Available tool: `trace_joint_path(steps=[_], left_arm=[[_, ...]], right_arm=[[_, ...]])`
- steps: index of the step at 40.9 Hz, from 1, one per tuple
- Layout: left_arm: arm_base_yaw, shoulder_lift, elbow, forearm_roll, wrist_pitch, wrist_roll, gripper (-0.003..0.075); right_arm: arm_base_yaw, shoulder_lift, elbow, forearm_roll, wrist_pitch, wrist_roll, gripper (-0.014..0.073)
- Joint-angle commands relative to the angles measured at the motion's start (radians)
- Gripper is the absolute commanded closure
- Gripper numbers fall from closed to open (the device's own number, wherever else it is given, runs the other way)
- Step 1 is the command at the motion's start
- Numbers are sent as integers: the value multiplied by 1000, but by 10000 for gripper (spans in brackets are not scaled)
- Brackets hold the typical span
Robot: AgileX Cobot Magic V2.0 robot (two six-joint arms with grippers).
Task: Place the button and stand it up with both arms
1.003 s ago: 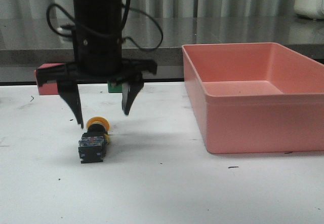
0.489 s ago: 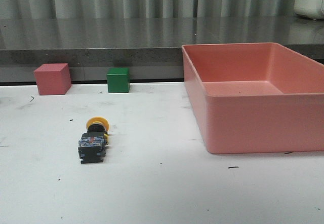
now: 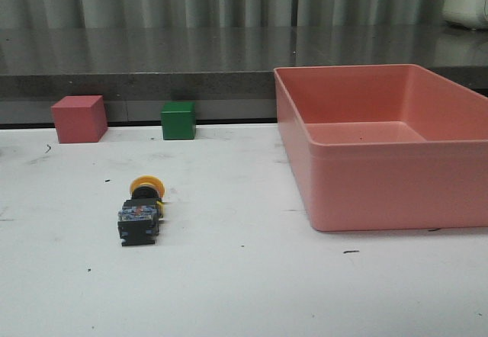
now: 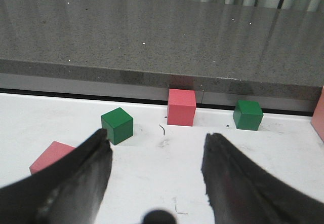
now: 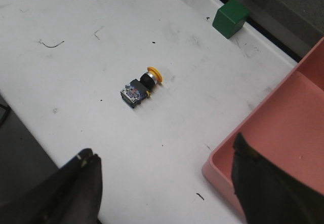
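Button lying on its side on the white surface, both pincers released and well clear of it.

From my front camera I see the button lying tipped over on the surface, yellow cap toward the back wall and black base toward me, left of the pink bin and apart from it. A pink cube and a green cube sit along the back edge, behind the button. My left pincer is about half open with nothing between its fingers, looking at cubes near the dark ledge; the button does not show there. My right pincer is spread and also empty, hanging high above the surface with the button in view far from its fingers, near the bin's corner.
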Motion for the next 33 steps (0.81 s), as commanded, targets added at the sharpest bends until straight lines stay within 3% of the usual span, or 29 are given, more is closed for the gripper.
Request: trace_joint_path(steps=[1,19,33], left_arm=[[-6,16,-27,-4,-78,-4,335],[-6,16,-27,-4,-78,-4,335],[-6,16,-27,-4,-78,-4,335]], right_arm=[[-2,-128,75,0,-115,-8,43],[-2,-538,456,0,-193,-8,43],[-2,-674,565,2,-194,-8,43]])
